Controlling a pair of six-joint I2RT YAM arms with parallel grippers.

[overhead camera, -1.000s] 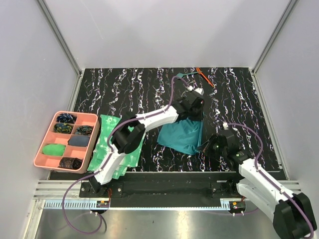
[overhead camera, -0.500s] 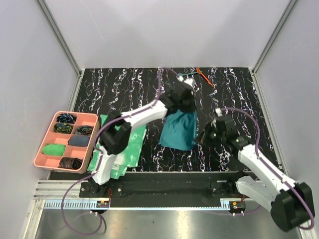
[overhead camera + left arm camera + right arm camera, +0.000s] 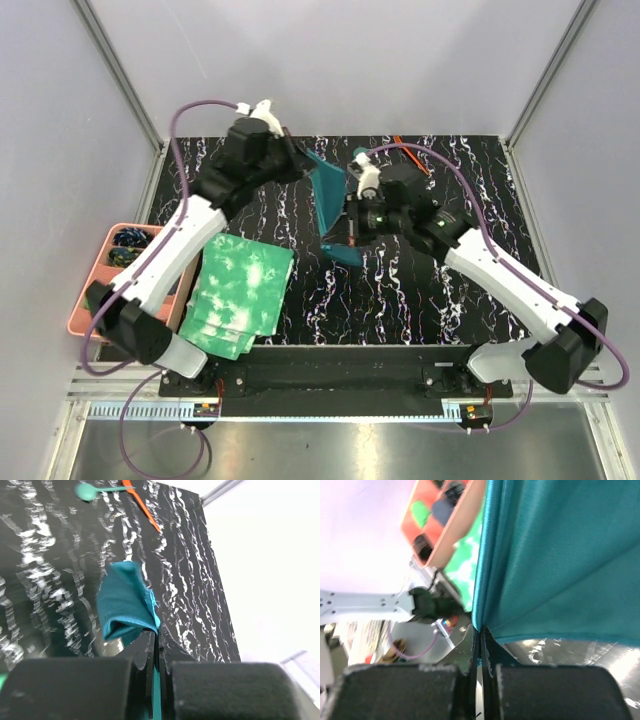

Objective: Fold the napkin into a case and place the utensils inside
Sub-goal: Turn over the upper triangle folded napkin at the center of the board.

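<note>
The dark teal napkin (image 3: 328,200) hangs lifted over the middle back of the table, stretched between both grippers, its lower end near the dark mat. My left gripper (image 3: 303,165) is shut on its upper left edge; the left wrist view shows the napkin (image 3: 125,602) bunched just past the left gripper (image 3: 156,632). My right gripper (image 3: 352,215) is shut on the right edge, where the napkin (image 3: 560,555) fills the view above the right gripper (image 3: 480,629). The utensils lie at the back: a teal spoon (image 3: 87,491) and an orange-red stick (image 3: 142,507), also (image 3: 405,148). No case is formed.
A pink compartment tray (image 3: 76,312) with small items sits at the left, partly behind my left arm. A stack of green-and-white mottled cloths (image 3: 240,295) lies beside it near the front. Grey walls with metal posts close in the black marbled mat (image 3: 480,200).
Both arms have lifted the napkin off the mat and carried it back and to the left. The left arm swung up and left; the right arm reached in toward the centre.
</note>
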